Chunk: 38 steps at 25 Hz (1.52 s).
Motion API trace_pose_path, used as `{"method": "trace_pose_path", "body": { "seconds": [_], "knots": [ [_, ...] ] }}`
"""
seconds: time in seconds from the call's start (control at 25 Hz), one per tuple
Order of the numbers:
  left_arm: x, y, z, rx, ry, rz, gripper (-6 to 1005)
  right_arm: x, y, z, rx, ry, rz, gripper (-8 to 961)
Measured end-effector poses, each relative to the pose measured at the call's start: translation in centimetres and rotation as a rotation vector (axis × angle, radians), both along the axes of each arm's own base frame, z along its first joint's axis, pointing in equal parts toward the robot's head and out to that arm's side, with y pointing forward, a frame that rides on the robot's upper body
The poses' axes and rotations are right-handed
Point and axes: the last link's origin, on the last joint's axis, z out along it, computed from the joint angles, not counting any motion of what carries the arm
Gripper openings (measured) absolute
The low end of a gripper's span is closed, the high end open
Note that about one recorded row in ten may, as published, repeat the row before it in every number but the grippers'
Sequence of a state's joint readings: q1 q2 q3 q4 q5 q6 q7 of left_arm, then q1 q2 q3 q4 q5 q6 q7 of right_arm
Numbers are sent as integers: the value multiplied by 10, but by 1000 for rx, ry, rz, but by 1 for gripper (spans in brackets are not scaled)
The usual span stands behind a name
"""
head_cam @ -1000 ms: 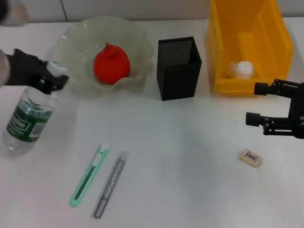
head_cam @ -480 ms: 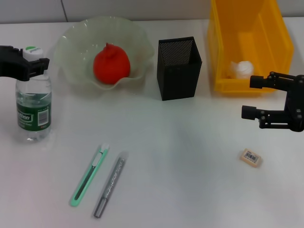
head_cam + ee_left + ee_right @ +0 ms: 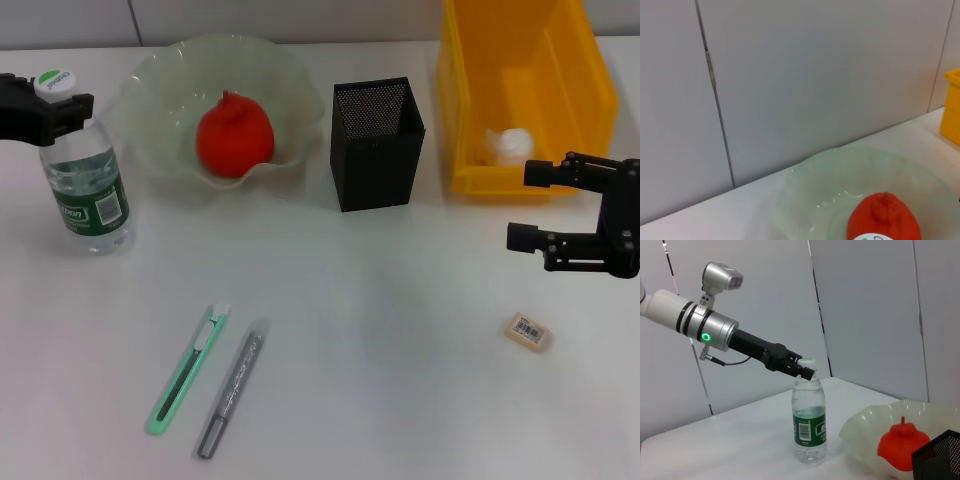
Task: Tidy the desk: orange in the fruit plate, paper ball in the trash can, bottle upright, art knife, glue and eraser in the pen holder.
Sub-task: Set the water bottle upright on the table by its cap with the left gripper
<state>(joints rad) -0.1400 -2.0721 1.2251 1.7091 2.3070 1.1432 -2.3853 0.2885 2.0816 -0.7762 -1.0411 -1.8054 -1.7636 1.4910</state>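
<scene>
While the bottle [image 3: 88,190] stands upright on the white worktop [image 3: 380,330] at the far left, the left tool [image 3: 50,105] is closed around its neck just under the green-and-white cap [image 3: 55,80]; the right wrist view shows the same grip from the side. Just beside the bottle sits the pale green fruit plate [image 3: 150,90] with the orange [image 3: 234,135] already in it, and next along is the black mesh pen holder [image 3: 377,143], standing apart from both. Beyond that, the yellow trash can [image 3: 580,90] holds the paper ball [image 3: 508,146] (white, lying on the bin floor). The right tool [image 3: 525,205] hovers in front of the bin with its fingers spread and nothing between them, the eraser [image 3: 527,331] lying on the worktop near it, toward the robot. Toward the front left, the green art knife [image 3: 188,368] and the grey glue stick [image 3: 231,388] lie side by side, close but not touching, well clear of the pen holder with bare worktop between.
</scene>
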Motion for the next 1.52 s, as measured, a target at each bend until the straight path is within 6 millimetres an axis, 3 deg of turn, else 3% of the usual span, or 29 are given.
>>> {"method": "trace_pose_path", "body": {
  "seconds": [0.32,0.84,1.24,1.52],
  "knots": [
    [4,7,-4,43,-75,-14,434,0,0,0,-1,2,0,843],
    [-13,13,-12,82,-103,26,434,3,-1,-3,-10,13,-11,842],
    [-21,0,-15,92,-166,-14,434,2,-1,-3,-10,12,-9,842],
    [-22,-4,-30,43,-154,-43,435,-2,4,-4,-11,9,2,843]
  ]
}}
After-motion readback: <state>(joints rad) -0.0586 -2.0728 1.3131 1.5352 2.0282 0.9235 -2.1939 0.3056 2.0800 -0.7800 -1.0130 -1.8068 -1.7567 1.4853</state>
